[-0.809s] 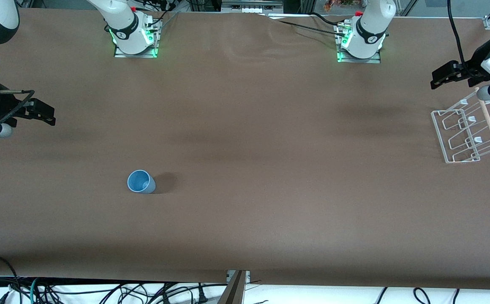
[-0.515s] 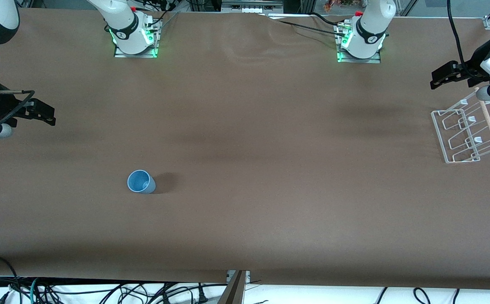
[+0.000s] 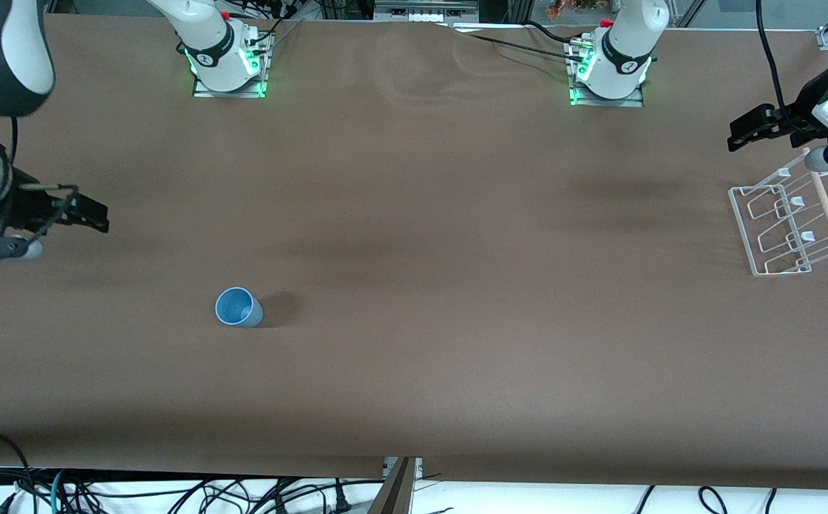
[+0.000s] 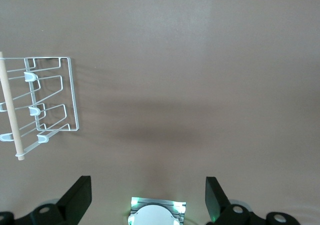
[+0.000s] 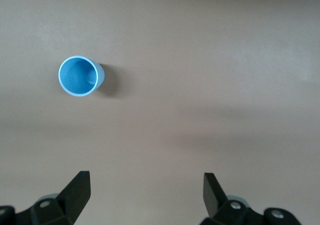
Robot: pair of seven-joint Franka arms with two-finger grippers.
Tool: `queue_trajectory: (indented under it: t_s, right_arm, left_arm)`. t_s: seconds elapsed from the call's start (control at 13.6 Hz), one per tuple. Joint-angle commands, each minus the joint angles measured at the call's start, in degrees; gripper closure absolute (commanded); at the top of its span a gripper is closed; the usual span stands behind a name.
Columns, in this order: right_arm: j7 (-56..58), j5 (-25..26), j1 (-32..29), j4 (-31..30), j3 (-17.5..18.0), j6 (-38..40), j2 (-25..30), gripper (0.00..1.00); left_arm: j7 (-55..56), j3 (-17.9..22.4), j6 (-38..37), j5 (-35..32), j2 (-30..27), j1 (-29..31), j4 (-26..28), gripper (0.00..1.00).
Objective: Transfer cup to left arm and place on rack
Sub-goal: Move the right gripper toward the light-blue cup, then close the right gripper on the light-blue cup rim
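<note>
cup (image 3: 238, 308) stands upright, mouth up, on the brown surface (image 3: 414, 371) toward the right arm's end. right gripper (image 3: 86, 212) hovers over that end, jaws open. rack (image 3: 791, 225) sits at the left arm's end, left gripper (image 3: 746, 133) above the surface beside it, jaws open.

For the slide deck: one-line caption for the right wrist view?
Right wrist view: right gripper, jaws open, above the bare brown table, with the upright blue cup ahead and not yet grasped.

front high facing bases; wrists look down table (image 3: 414, 214).
</note>
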State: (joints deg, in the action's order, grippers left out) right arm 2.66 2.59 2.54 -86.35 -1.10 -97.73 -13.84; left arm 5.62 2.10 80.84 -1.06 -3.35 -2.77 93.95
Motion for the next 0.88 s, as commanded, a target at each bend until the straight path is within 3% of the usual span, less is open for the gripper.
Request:
queue_trajectory:
  t_s: [0.0, 0.22, 0.37, 0.81]
  right_arm:
    - [-0.6, -1.1, 0.5, 0.3, 0.4, -6.0, -5.7, 0.0]
    - [-1.5, -1.4, 4.5, 0.4, 0.5, -13.8, -11.1, 0.0]
    - [-1.5, -4.4, 6.6, 0.4, 0.4, -17.1, -14.2, 0.0]
    - [-1.5, -6.5, 6.8, 0.2, 0.4, -18.7, -20.8, 0.0]
  left_arm:
    - [-1.2, 0.0, 0.4, -0.6, -1.3, 0.3, 1.2, 0.0]
    - [-1.2, 0.0, 0.4, -0.7, -1.4, 0.3, 1.2, 0.0]
    - [-1.2, 0.0, 0.4, -0.8, -1.4, 0.4, 1.2, 0.0]
    - [-1.2, 0.0, 0.4, -0.8, -1.4, 0.7, 1.2, 0.0]
